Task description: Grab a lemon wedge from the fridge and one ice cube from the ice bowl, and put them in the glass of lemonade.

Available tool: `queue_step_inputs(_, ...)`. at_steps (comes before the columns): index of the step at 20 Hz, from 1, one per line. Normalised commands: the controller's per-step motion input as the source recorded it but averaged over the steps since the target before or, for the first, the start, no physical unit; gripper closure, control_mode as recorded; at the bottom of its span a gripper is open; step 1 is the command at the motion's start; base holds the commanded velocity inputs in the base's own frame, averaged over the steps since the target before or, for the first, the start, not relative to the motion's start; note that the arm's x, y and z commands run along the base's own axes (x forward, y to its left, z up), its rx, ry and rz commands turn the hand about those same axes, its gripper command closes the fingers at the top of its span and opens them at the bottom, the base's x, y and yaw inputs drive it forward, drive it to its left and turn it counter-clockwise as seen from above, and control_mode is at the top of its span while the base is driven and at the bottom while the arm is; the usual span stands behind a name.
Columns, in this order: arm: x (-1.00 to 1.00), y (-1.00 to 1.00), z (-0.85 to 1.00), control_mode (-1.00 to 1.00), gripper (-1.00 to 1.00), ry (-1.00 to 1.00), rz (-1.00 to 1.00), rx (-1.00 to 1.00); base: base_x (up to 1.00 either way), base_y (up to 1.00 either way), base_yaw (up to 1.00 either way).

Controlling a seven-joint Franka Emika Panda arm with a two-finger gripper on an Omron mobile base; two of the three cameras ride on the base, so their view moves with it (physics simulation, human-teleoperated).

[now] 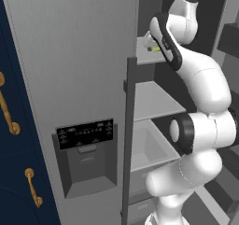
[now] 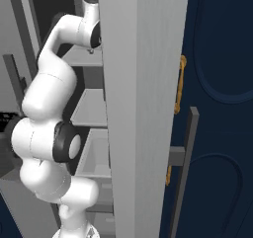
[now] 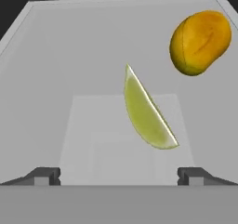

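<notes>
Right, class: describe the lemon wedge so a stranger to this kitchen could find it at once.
Start at the tall grey fridge, whose right door stands open, and look at its top shelf. There the lemon wedge lies just ahead of the hand. It is a pale yellow-green, thin crescent slice, unlike the rounded orange mango beside it.

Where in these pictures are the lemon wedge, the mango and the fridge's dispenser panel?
lemon wedge (image 3: 148, 114), hand view: middle of its flesh.
mango (image 3: 201, 42), hand view: centre of its skin.
dispenser panel (image 1: 85, 133), left base view: black control strip.

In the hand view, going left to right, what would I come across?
Left fingertip → lemon wedge on the fridge shelf → right fingertip, with an orange-yellow fruit above it at the upper right.
</notes>
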Motion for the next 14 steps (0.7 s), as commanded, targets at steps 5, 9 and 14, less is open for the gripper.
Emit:
queue_step_inputs(5, 0.79, 0.00, -0.06, -1.00, -1.00, -0.08, -0.01, 0.00, 0.00, 0.00, 0.00)
queue_step_inputs(9, -0.01, -0.09, 0.00, -1.00, -1.00, -0.14, -0.02, 0.08, 0.00, 0.00, 0.00)
queue_step_inputs(14, 0.08, 0.00, -0.29, -1.00, -1.00, -0.01, 0.00, 0.00, 0.00, 0.00, 0.00)
